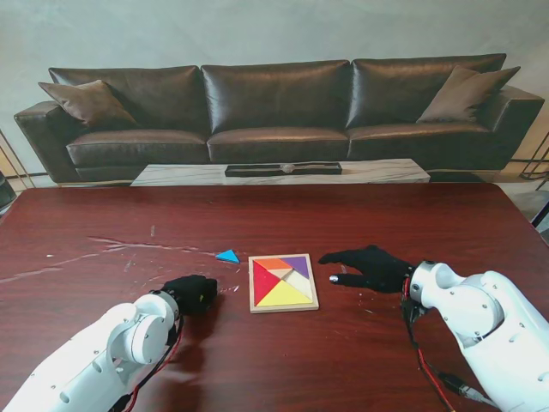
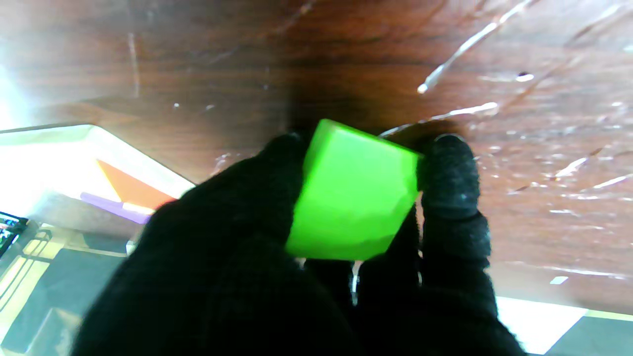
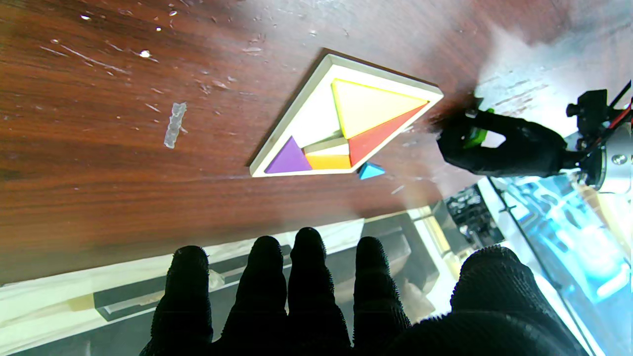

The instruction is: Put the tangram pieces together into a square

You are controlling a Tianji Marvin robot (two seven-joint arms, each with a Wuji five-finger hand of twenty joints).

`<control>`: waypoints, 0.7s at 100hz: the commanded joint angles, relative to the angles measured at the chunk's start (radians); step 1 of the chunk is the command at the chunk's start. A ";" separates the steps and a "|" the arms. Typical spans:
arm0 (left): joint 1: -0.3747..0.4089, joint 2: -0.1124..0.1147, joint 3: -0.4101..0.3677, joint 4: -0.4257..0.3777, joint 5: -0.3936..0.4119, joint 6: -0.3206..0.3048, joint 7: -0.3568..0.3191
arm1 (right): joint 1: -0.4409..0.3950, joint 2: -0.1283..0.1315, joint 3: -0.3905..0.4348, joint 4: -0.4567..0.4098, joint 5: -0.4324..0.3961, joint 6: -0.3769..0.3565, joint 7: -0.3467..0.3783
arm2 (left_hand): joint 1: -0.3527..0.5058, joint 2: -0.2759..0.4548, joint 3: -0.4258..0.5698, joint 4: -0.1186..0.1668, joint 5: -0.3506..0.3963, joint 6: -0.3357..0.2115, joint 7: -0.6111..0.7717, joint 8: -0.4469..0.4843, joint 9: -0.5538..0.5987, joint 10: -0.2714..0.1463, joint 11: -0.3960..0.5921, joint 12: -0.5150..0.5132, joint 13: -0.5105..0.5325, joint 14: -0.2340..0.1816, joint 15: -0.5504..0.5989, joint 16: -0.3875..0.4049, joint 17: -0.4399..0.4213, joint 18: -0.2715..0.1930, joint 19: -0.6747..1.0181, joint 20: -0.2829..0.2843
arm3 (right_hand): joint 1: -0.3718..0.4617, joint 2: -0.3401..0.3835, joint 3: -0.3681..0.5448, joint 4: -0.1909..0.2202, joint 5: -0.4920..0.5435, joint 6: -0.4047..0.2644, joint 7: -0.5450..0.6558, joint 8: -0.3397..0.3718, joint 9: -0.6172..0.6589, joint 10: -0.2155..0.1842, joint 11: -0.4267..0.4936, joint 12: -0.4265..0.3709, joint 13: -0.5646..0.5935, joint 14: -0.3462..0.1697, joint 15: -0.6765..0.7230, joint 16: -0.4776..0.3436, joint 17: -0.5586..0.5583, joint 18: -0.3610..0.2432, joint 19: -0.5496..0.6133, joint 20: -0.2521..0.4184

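The table (image 1: pixel 283 210) carries the square wooden tray (image 1: pixel 283 308), which lies near the edge nearest to me, about midway between the two hands. The tray is the only container, and it is mostly filled: a yellow triangle (image 1: pixel 286 294) along its nearer side, a red triangle (image 1: pixel 264 281) at its left side, an orange piece (image 1: pixel 273 263) and a purple piece (image 1: pixel 297 264) along its farther side. A pale area (image 1: pixel 300 281) at the right side of the tray looks like bare tray floor, so I judge that this part is not yet filled.

Two pieces are outside the tray. A small blue triangle (image 1: pixel 227 256) lies on the table just beyond the tray's far left corner. The green piece (image 2: pixel 353 193) is pinched between the fingers of the left hand (image 1: pixel 190 293), just left of the tray. The right hand (image 1: pixel 371 266) is raised above the table to the right of the tray, its fingers spread, grasping nothing.

I judge the task is more than half done; the green and blue pieces remain to be placed.
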 commanded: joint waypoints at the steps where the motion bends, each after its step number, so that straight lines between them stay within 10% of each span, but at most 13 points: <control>1: 0.043 0.012 0.021 0.059 0.005 0.013 -0.039 | -0.001 0.000 -0.006 -0.001 0.001 0.002 0.002 | 0.251 -0.163 0.279 0.020 0.010 0.000 0.023 0.006 -0.037 -0.042 0.024 -0.088 0.029 -0.005 -0.089 -0.037 -0.002 -0.129 0.010 -0.069 | 0.022 0.006 0.005 0.025 0.005 0.001 0.006 0.000 0.027 0.004 0.021 0.010 0.018 -0.031 0.007 0.010 0.004 -0.029 -0.016 -0.017; 17: 0.039 0.017 0.030 0.065 0.015 0.027 -0.057 | 0.004 0.000 -0.014 0.004 0.005 0.002 0.001 | 0.320 -0.113 0.288 -0.052 -0.015 0.024 0.026 0.024 -0.066 -0.026 0.067 -0.098 -0.005 -0.006 -0.040 -0.033 -0.023 -0.150 0.048 -0.002 | 0.022 0.009 0.005 0.025 0.008 0.004 0.009 -0.001 0.027 0.004 0.026 0.012 0.017 -0.029 0.013 0.009 0.008 -0.028 -0.019 -0.019; 42: 0.032 0.019 0.038 0.084 0.009 0.035 -0.069 | 0.007 0.000 -0.018 0.004 0.007 0.003 0.003 | 0.323 -0.065 0.319 -0.065 -0.056 0.074 0.028 0.104 -0.104 0.027 0.116 -0.017 -0.064 0.005 0.095 -0.035 -0.032 -0.201 0.195 0.199 | 0.025 0.011 0.004 0.024 0.008 0.005 0.011 -0.004 0.027 0.007 0.029 0.012 0.021 -0.029 0.017 0.008 0.009 -0.016 -0.023 -0.021; 70: 0.036 0.008 0.015 0.045 0.022 0.008 -0.017 | 0.012 0.000 -0.025 0.005 0.011 0.011 0.009 | 0.323 -0.063 0.322 -0.068 -0.051 0.073 0.021 0.113 -0.099 0.025 0.119 -0.013 -0.064 0.005 0.118 -0.049 -0.026 -0.215 0.205 0.218 | 0.026 0.013 0.003 0.024 0.006 0.008 0.011 -0.007 0.023 0.007 0.027 0.011 0.017 -0.029 0.015 0.007 0.006 -0.019 -0.023 -0.021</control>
